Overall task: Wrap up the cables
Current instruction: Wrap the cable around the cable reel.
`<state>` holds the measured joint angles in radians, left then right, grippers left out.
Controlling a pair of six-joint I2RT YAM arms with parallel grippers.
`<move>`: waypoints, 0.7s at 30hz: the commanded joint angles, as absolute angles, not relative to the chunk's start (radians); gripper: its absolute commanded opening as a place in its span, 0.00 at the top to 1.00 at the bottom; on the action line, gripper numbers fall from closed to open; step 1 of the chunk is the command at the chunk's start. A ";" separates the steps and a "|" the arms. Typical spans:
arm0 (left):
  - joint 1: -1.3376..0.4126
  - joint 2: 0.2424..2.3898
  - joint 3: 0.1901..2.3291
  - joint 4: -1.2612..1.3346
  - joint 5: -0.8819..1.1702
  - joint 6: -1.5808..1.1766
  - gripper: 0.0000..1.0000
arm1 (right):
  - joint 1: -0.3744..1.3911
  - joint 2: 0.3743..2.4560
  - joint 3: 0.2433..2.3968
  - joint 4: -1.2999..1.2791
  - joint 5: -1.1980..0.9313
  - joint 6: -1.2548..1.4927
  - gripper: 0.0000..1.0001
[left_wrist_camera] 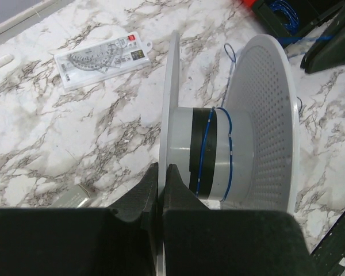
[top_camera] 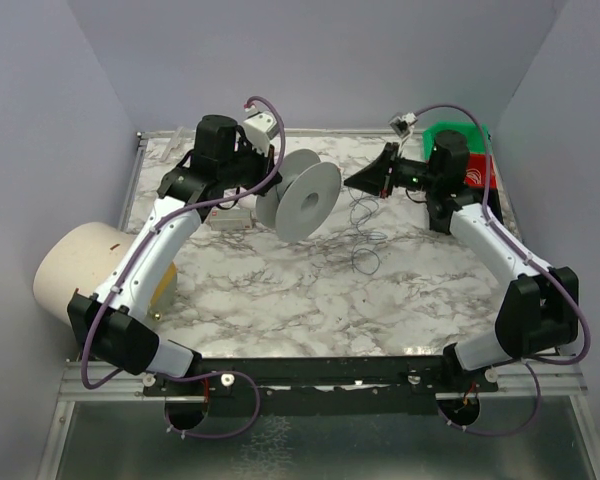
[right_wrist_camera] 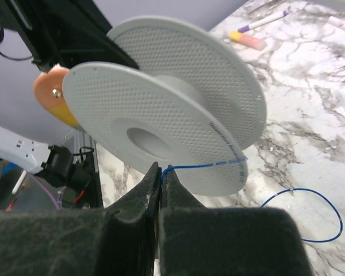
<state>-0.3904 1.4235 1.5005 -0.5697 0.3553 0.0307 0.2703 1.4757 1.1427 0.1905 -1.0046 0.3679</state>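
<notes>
A white perforated spool [top_camera: 300, 197] is held up on edge above the table. My left gripper [left_wrist_camera: 163, 172] is shut on its thin near flange [left_wrist_camera: 171, 103]; in the top view the gripper [top_camera: 265, 188] is at the spool's left. The thin cable, blue up close, has a few turns on the hub [left_wrist_camera: 207, 150]. My right gripper [right_wrist_camera: 161, 172] is shut on the cable [right_wrist_camera: 207, 165] just in front of the spool [right_wrist_camera: 178, 98]; in the top view the gripper [top_camera: 350, 182] is right of the spool. Loose cable loops [top_camera: 360, 238] lie on the marble below it, and one loop shows in the right wrist view [right_wrist_camera: 310, 214].
A cream cylinder [top_camera: 75, 272] sits at the table's left edge. A green and red bin [top_camera: 470, 152] stands at the back right. A packaged protractor set [left_wrist_camera: 100, 57] lies left of the spool. Markers [right_wrist_camera: 259, 27] lie beyond it.
</notes>
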 commanded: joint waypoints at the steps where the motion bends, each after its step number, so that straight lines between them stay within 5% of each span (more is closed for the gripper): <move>1: -0.386 1.387 1.462 -0.522 0.354 0.121 1.00 | 0.225 1.445 1.158 0.345 -1.039 0.494 0.99; 5: -0.400 1.385 1.444 -0.522 0.337 0.146 1.00 | 0.214 1.476 1.185 0.385 -1.065 0.549 0.99; 14: -0.465 1.457 1.436 -0.462 -0.064 0.032 1.00 | 0.297 1.511 1.239 0.402 -1.112 0.627 0.99; 21: -0.465 1.543 1.482 -0.462 -0.114 -0.049 1.00 | 0.410 1.564 1.302 0.199 -1.036 0.466 0.99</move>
